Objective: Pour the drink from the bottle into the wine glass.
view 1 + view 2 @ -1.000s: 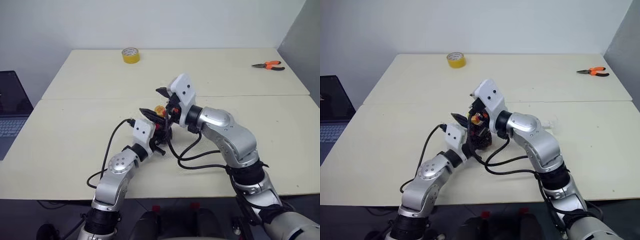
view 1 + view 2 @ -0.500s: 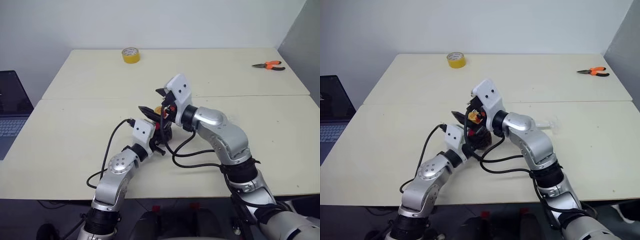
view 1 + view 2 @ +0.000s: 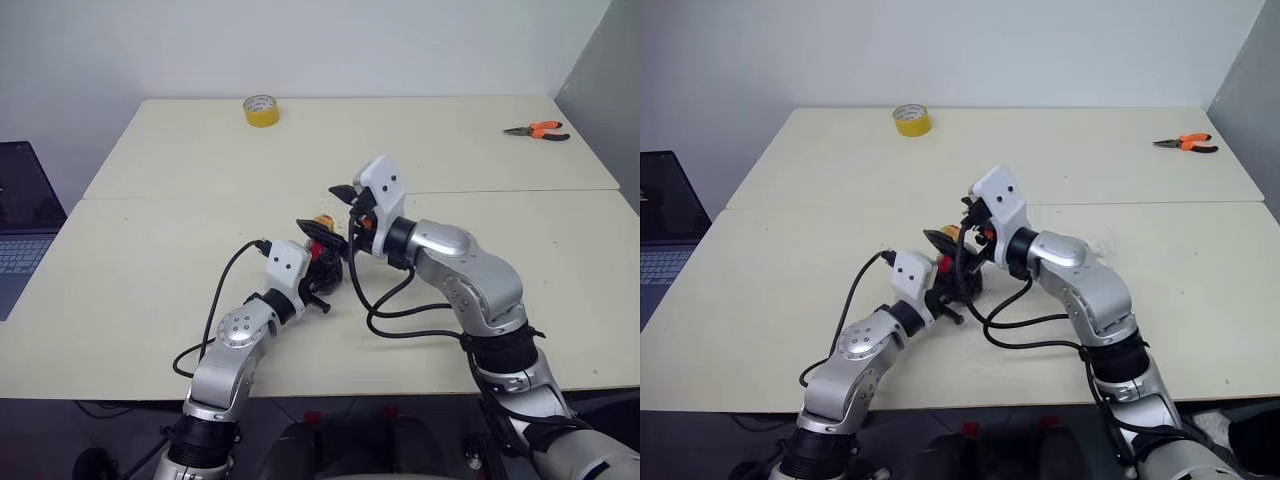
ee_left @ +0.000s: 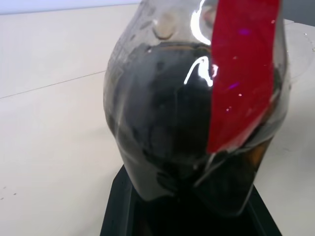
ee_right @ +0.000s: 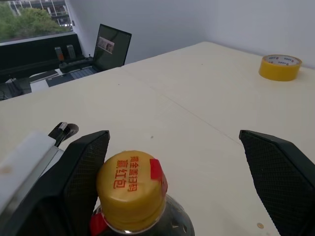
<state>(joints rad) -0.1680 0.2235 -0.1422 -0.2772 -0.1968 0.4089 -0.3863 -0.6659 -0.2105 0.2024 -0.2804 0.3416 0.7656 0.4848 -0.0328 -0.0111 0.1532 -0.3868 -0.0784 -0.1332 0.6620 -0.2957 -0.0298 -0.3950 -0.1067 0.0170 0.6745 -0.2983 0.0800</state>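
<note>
My left gripper [image 3: 322, 268] is shut on the lower body of the bottle [image 3: 322, 250], holding it upright just above the table near the middle. The bottle is small, squat and clear, with a red label [image 4: 241, 73] and the dark brown drink [image 4: 162, 128] inside. Its yellow cap [image 5: 130, 184] is on. My right gripper [image 3: 330, 212] stands open at cap height, one finger on each side of the cap and not touching it. In the right wrist view the cap sits close to one finger [image 5: 88, 162]. The wine glass is hidden.
A yellow tape roll [image 3: 261, 110] lies at the far edge of the table, orange-handled pliers [image 3: 538, 130] at the far right. A dark laptop [image 3: 20, 220] sits off the table's left side. Black cables [image 3: 390, 315] loop on the table under my right forearm.
My right gripper, still open, has shifted a little to the right beside the cap. The left gripper and the bottle have stayed put.
</note>
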